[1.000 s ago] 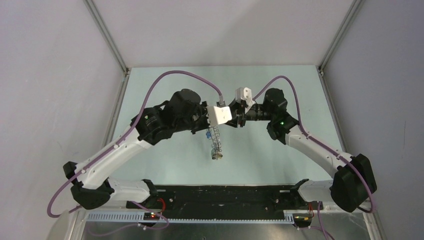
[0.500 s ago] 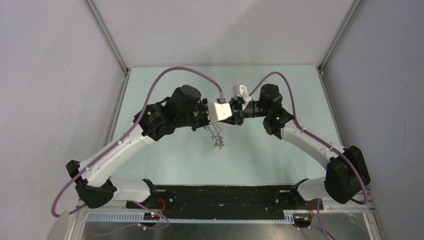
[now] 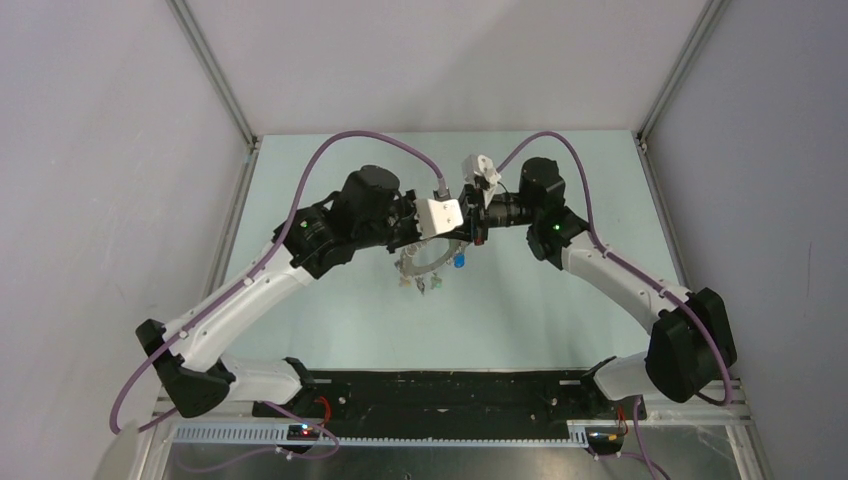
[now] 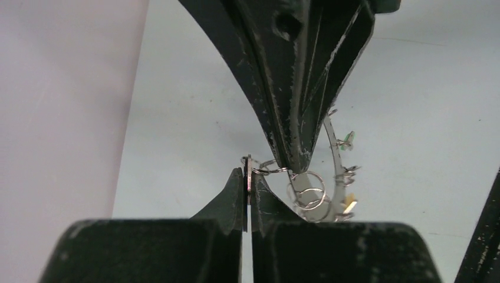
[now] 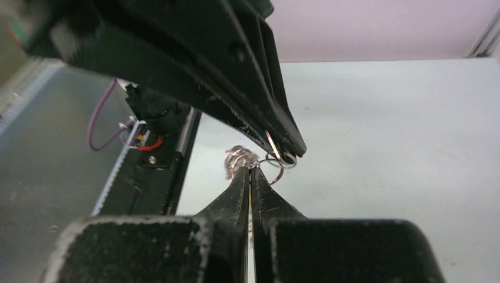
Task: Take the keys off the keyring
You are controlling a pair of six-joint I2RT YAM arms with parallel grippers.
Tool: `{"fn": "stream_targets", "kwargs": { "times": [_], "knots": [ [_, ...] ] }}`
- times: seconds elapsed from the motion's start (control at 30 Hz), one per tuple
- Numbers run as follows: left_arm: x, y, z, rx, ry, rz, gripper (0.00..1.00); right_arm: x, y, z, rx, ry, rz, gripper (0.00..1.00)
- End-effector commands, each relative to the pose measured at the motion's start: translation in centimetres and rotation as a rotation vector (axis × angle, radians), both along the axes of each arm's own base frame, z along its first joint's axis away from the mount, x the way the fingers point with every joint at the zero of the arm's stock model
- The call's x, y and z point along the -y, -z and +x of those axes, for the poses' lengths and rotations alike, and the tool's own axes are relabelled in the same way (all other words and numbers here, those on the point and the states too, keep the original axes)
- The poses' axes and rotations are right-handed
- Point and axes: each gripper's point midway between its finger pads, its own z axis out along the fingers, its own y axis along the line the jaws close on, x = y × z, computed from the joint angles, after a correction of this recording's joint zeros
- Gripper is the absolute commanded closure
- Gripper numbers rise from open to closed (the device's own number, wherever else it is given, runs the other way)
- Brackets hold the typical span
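Observation:
Both grippers meet tip to tip above the table's middle. My left gripper (image 3: pixel 448 237) (image 4: pixel 248 175) is shut on a thin flat key (image 4: pixel 248 165) seen edge-on. My right gripper (image 3: pixel 474 236) (image 5: pixel 250 173) is shut on the grey keyring (image 3: pixel 428 263) (image 4: pixel 336 159), it seems; its fingers reach in from the top of the left wrist view. Small split rings (image 4: pixel 309 190) (image 5: pixel 272 165) link key and keyring. The other keys (image 3: pixel 420 281) hang below, one with a blue head (image 3: pixel 459 260), one green (image 4: pixel 346 140), one yellow (image 4: pixel 349 205).
The pale green table (image 3: pixel 560 310) lies under the hanging bunch. Grey walls with metal frame posts (image 3: pixel 215 75) close it in at left, right and back. The black base rail (image 3: pixel 450 392) (image 5: pixel 159 165) runs along the near edge.
Both grippers have barely moved, staying together. The key bunch, hanging straight down before, has swung up and spread, so the ring shows as an arc with a blue key to the right.

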Motion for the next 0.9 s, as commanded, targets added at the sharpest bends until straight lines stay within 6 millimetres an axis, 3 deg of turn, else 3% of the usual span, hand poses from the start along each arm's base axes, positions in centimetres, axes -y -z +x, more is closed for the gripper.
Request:
{"fn": "stream_targets", "kwargs": {
  "times": [0.0,0.17,0.3,0.63,0.87],
  "knots": [
    [1.1,-1.6,0.8,0.106,0.042,-0.069,1.0,-0.6,-4.2,-0.2,-0.116,-0.006,0.026,1.0],
    [1.0,-1.3,0.7,0.14,0.054,-0.081,1.0,-1.0,-4.2,1.7,-0.364,0.127,0.02,1.0],
    [0.9,-1.9,0.8,0.185,0.045,-0.117,1.0,-1.9,-3.5,1.8,-0.649,0.171,0.005,1.0],
    [0.1,-3.3,0.4,0.257,0.041,-0.169,1.0,-3.2,-0.4,2.1,-0.958,0.282,-0.054,1.0],
    [0.2,-2.7,-0.5,0.271,0.084,-0.179,1.0,-2.0,-3.3,3.4,-1.165,0.272,0.24,0.98]
  ]
}}
